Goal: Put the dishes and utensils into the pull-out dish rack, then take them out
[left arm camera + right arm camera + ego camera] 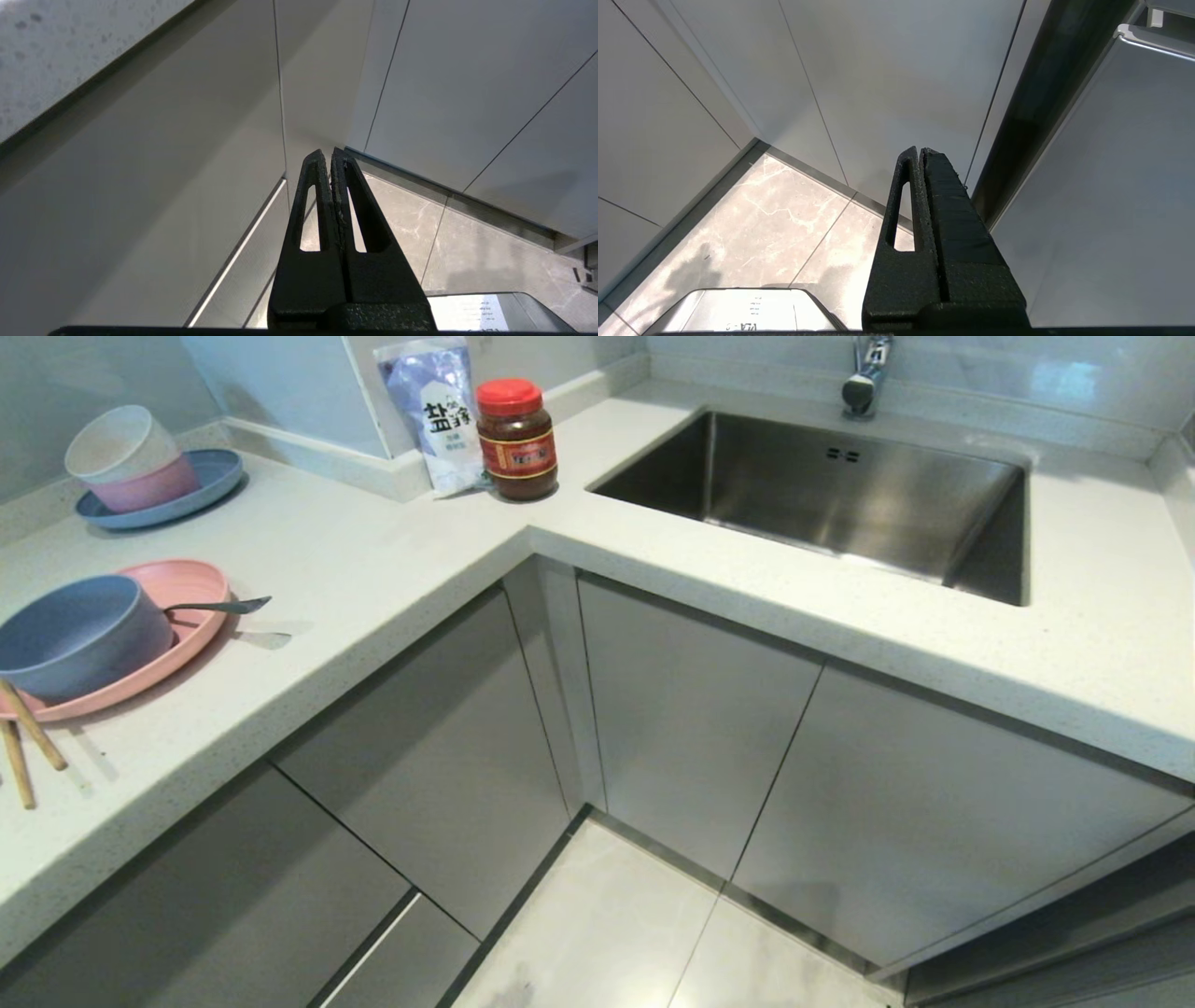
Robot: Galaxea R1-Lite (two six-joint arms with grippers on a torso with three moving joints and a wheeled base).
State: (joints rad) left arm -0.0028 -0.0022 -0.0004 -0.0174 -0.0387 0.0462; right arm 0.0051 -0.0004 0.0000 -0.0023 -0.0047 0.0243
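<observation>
Grey cabinet fronts face both grippers, left and right, jaws pressed together, empty.

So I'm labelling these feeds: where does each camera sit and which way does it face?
Head: high, looking down at the countertop, sink and cabinet doors; no robot body shows.
Left wrist: behind the shut left pincer, facing the cabinet corner.
Right wrist: behind the shut right pincer, facing cabinet fronts.
All three share the cabinet doors and floor.
</observation>
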